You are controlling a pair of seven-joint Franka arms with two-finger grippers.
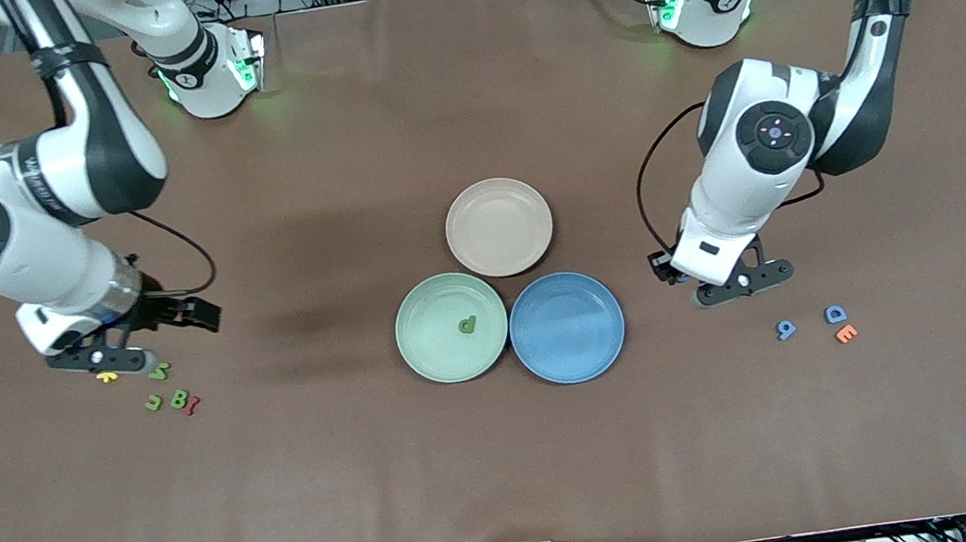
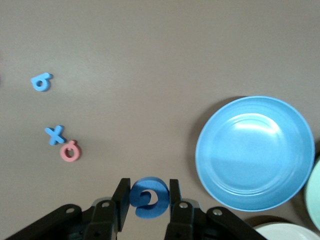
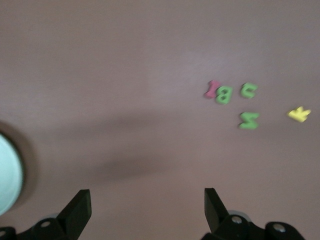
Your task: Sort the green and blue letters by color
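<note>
The left tool (image 2: pixel 146 198) holds a blue letter (image 2: pixel 148 197), its open side toward the tool. The right tool (image 3: pixel 145 210) is wide open over the surface (image 1: pixel 507 454), near the green letters (image 1: pixel 169 387).

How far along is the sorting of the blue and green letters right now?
Done: one green letter lies in the green plate. In hand: the left tool is shut on a blue letter; the blue plate holds nothing yet. Left: three green letters by the open right tool and blue ones at the left arm's end.
</note>
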